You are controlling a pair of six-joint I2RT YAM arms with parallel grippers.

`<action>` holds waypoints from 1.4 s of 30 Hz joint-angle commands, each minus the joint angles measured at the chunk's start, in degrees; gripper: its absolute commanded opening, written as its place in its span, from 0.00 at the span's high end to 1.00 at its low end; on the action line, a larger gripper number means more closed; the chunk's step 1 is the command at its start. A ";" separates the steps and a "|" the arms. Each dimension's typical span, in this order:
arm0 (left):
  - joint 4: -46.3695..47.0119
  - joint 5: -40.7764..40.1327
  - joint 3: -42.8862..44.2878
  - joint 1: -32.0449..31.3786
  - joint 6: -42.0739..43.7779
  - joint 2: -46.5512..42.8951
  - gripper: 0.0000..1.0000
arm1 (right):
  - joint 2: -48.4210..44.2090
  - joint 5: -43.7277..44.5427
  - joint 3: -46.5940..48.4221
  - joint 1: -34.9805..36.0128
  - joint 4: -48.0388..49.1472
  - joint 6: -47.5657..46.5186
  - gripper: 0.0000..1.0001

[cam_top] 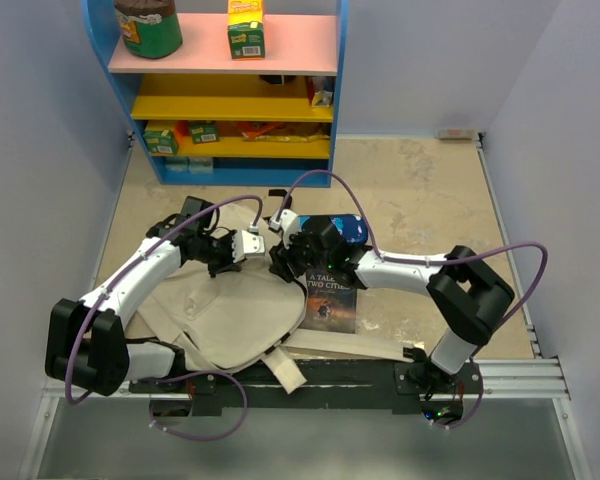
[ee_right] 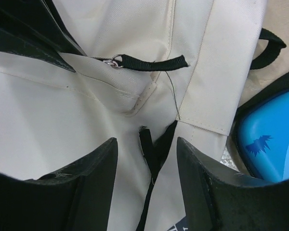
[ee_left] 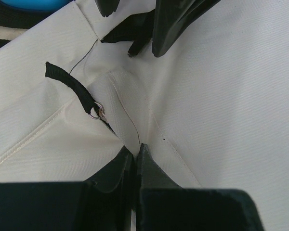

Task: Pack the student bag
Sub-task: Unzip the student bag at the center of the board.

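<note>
The beige canvas student bag (cam_top: 230,315) lies flat in front of the arms, its strap (cam_top: 285,372) trailing to the near edge. My left gripper (cam_top: 264,250) is shut on a fold of the bag's cloth (ee_left: 135,147) at its far right corner, beside a black zip pull (ee_left: 70,84). My right gripper (cam_top: 282,264) is open right opposite it, its fingers (ee_right: 91,163) on either side of a black zip tab (ee_right: 147,142) on the bag, holding nothing. The book "A Tale of Two Cities" (cam_top: 330,298) lies under the right wrist. A blue pencil case (cam_top: 348,228) lies behind it.
A blue shelf unit (cam_top: 230,90) with pink and yellow shelves holding jars and boxes stands at the back. The blue pencil case also shows in the right wrist view (ee_right: 269,144), close to the right finger. Grey walls stand on both sides.
</note>
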 commanded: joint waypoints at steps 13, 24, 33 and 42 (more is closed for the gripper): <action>5.62 4.65 1.84 0.36 -2.99 -0.32 1.00 | 5.35 -1.20 1.70 0.14 -0.29 -0.02 0.53; 12.63 3.59 0.61 0.36 -11.75 -1.38 1.00 | -6.59 5.74 -4.01 0.23 5.51 3.40 1.00; 23.62 -5.80 -1.24 0.36 -24.60 0.38 1.00 | -16.35 7.77 -11.13 0.14 8.94 7.88 1.00; 31.45 -16.61 -1.06 0.28 -32.87 2.58 1.00 | -26.80 10.49 -18.16 0.23 9.30 13.33 1.00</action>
